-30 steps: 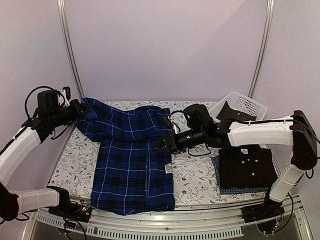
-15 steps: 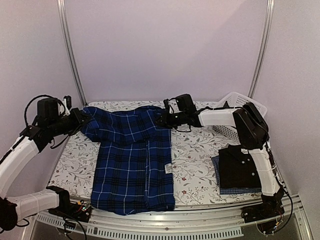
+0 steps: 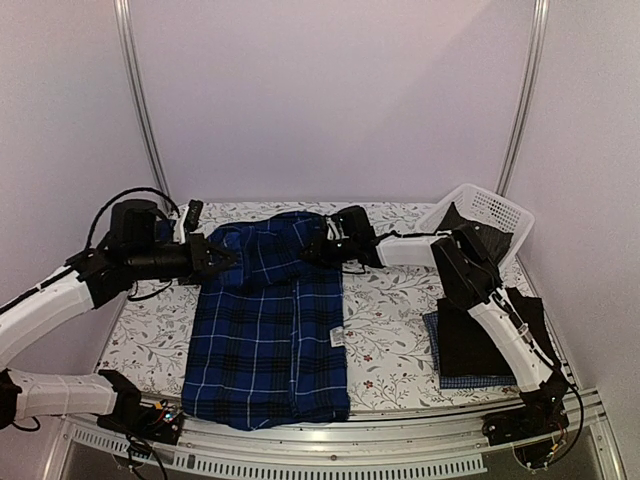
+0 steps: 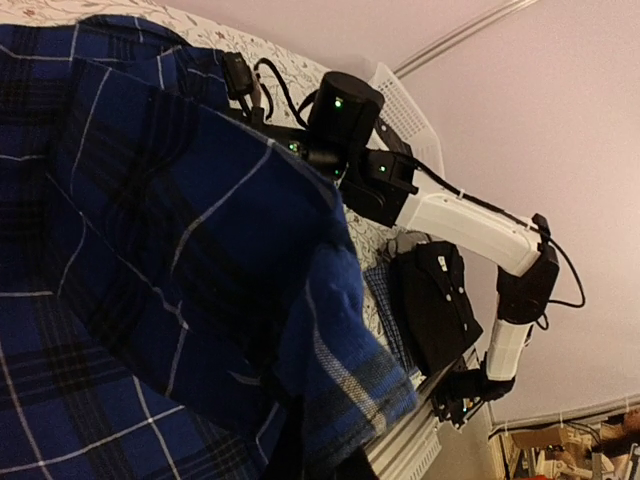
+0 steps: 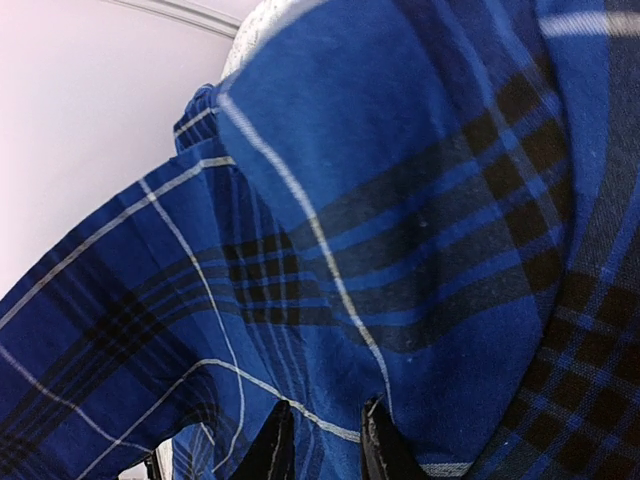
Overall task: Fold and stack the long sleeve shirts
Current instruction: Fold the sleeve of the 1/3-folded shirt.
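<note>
Folding the dark blue plaid shirt (image 3: 265,330), flat on the tabletop (image 3: 385,340) beside the folded black shirt (image 3: 470,340); with left gripper (image 3: 222,262) jaws shut on its sleeve; with right gripper (image 3: 312,250) jaws narrow at the shoulder, hold impossible to tell; next, probably laying the sleeve inward, smoothly.

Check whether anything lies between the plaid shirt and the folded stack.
Nothing visible lies on the table between the plaid shirt and the black shirt topping the stack; the right arm only crosses above it.
</note>
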You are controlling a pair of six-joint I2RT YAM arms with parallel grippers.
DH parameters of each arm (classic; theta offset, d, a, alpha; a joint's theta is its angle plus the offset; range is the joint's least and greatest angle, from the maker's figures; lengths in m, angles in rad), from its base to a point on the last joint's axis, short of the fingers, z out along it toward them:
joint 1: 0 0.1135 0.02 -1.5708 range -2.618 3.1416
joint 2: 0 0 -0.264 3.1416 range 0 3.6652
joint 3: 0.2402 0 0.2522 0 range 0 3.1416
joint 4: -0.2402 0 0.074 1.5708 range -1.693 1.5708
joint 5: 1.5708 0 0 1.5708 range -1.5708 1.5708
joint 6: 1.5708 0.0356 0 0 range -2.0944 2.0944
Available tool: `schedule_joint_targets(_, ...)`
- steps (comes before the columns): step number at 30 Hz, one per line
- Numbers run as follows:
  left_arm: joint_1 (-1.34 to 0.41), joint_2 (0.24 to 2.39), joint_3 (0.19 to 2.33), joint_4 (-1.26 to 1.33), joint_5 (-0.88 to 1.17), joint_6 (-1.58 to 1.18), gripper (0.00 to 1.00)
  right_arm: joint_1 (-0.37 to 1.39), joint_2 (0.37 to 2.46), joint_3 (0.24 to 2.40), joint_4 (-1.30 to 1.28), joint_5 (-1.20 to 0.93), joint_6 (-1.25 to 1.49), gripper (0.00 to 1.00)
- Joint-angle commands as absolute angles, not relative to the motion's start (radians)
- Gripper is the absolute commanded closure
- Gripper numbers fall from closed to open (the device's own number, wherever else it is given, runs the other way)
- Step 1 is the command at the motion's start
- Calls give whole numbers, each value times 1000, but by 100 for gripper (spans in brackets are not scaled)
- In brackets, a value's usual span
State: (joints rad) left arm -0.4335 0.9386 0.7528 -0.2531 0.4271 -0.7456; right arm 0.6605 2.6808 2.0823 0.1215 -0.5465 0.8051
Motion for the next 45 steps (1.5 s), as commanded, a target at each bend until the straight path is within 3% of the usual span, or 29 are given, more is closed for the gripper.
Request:
schedule_joint_targets(1, -547, 1041, 797, -217, 473, -711, 100, 663, 2722, 2095, 114, -567, 826, 78)
schedule_joint_targets(8, -627, 1172, 860, -254, 412, -705, 100, 658, 2653, 2091, 36, -568, 754, 77)
schedule_joint_targets(14, -620, 1134, 889, -349, 203, -753, 100, 653, 2501, 2042, -35, -569, 682, 75)
schedule_joint_targets(27, -600, 1143, 941, -321, 191, -760, 100, 801, 2100, 1425, 99, -616, 663, 75)
schedule_joint_targets(35, -600, 1203, 995, -315, 219, -734, 100, 918, 2057, 1212, 195, -585, 708, 75)
schedule_joint_targets(45, -600, 1222, 1024, -310, 257, -708, 100, 946, 2148, 1231, 213, -571, 716, 74)
